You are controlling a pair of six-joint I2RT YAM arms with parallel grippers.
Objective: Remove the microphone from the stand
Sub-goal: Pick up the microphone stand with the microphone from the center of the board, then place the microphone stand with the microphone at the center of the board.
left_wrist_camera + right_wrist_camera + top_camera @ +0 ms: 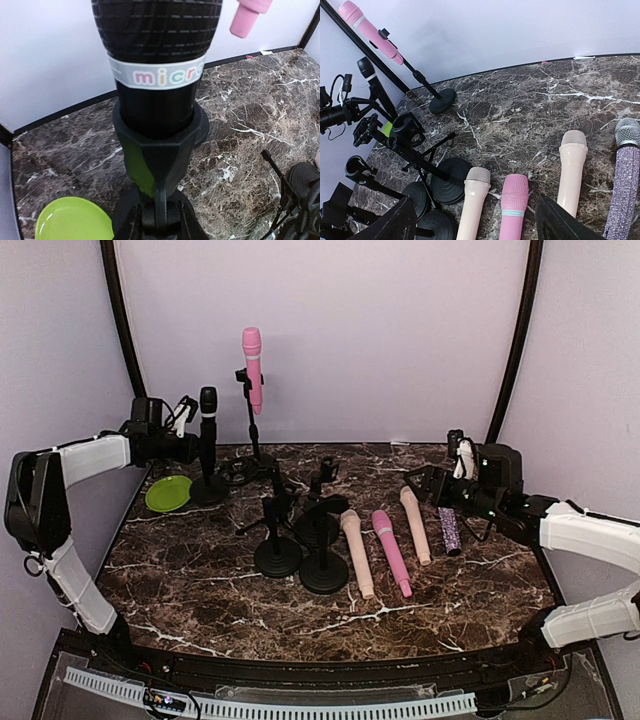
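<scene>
- Black microphone [207,415] stands upright in its short stand [208,490] at the back left of the marble table [200,580], just beside a green plate [168,493].
- Seen from the left wrist, its body sits seated in the stand's clip [157,150], and a white band with coloured letters rings it under the ribbed head.
- Left gripper [192,447] reaches in level from the left and meets the microphone low down, near the clip.
- Its fingers [134,224] are drawn close together on a narrow black stem [160,212] under the clip; I cannot tell whether that stem belongs to the microphone or to the stand.
- Right gripper [425,483] has its fingers spread wide and hangs above a row of four microphones lying on the table: beige [357,555], pink [391,552], beige [415,525] and a glittery purple one [449,530].
- A pink microphone [252,365] sits on a tall stand by the back wall.
- Other black stands [277,540] cluster mid-table.
</scene>
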